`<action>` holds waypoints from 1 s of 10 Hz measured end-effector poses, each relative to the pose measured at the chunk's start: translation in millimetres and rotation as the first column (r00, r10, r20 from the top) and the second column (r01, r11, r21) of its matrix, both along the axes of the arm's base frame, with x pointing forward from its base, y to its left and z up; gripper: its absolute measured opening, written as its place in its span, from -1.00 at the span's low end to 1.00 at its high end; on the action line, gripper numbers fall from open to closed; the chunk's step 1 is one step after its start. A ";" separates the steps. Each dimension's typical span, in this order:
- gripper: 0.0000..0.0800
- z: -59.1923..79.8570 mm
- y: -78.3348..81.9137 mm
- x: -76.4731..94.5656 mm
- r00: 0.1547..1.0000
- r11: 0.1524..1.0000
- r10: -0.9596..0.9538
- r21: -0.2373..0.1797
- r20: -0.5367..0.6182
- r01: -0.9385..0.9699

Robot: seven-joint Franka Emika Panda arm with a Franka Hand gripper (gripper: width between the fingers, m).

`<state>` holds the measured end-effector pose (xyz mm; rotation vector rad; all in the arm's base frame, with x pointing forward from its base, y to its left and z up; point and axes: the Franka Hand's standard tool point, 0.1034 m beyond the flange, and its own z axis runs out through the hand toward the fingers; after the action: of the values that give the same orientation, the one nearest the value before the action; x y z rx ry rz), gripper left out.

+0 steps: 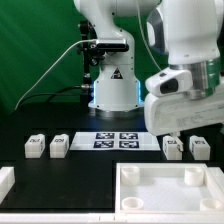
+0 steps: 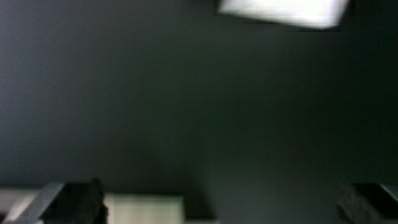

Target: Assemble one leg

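Four small white legs with tags stand in a row on the black table in the exterior view: two on the exterior view's left [image 1: 35, 147] [image 1: 60, 146] and two on its right [image 1: 172, 147] [image 1: 200, 148]. My gripper [image 1: 187, 128] hangs just above the two right legs, its fingertips hard to make out there. In the blurred wrist view the gripper [image 2: 222, 205] is open, with dark fingers [image 2: 71, 200] far apart and nothing held. A pale block [image 2: 151, 208] lies next to one finger; I cannot tell what it is.
The large white tray-like piece [image 1: 128, 186] lies at the front. The marker board [image 1: 118, 140] lies between the leg pairs. Another white part [image 1: 5, 180] sits at the front left edge. The robot base [image 1: 112, 90] stands behind. A white patch [image 2: 285, 10] shows in the wrist view.
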<state>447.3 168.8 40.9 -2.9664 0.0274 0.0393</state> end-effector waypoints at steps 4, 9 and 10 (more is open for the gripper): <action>0.62 -9.7 12.6 -40.4 0.985 0.998 0.050 -0.027 -0.164 -0.055; 0.62 -5.8 12.4 -48.7 0.794 0.995 0.076 0.000 -0.603 -0.095; 0.62 -11.2 17.7 -61.1 0.713 0.997 0.026 -0.035 -0.701 -0.071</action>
<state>386.2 186.4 29.7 -2.8036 0.0478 1.1919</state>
